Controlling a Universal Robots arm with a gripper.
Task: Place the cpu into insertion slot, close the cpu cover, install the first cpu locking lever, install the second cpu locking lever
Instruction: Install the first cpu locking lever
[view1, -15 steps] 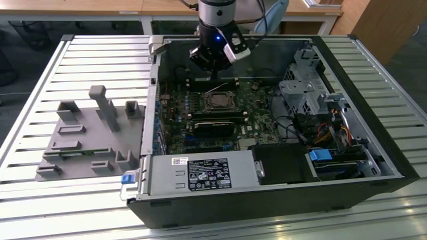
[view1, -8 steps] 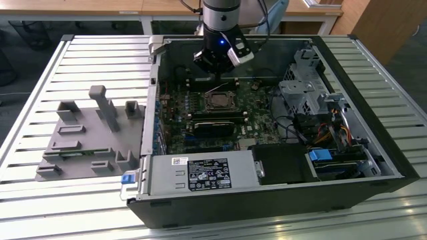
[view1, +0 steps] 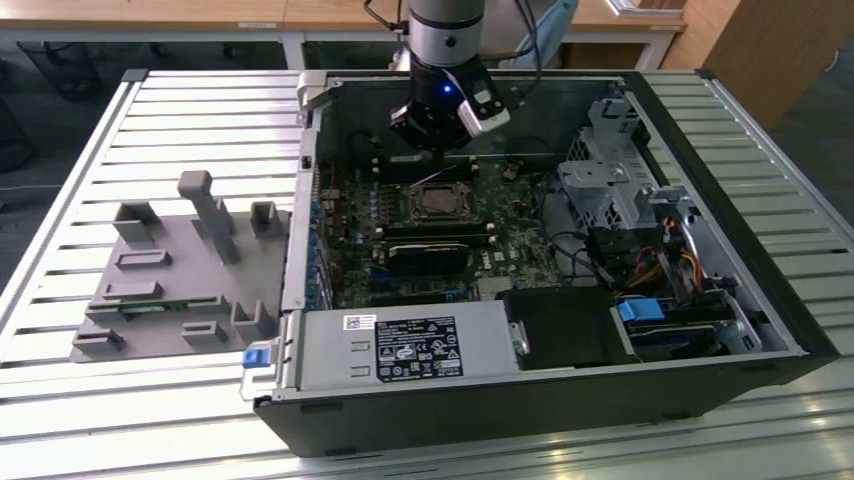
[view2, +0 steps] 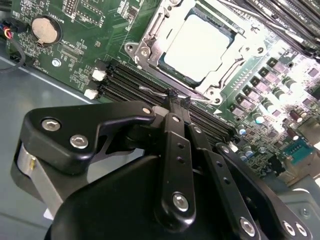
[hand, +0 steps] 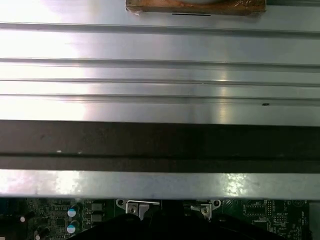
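We are seeing the gripper (view1: 430, 162) at the exterior view's upper middle, fingers pressed together just beside the cpu (view1: 438, 205); whether they are pinching anything, we cannot tell.

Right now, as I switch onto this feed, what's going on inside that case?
The arm's gripper is down inside the open computer case, over the motherboard. The cpu already sits in the insertion slot, and the cpu cover appears to lie down over it. In the second wrist view the gripper is pinched shut at the end of a thin wire cpu locking lever beside the slot. I can't tell whether that lever is latched.
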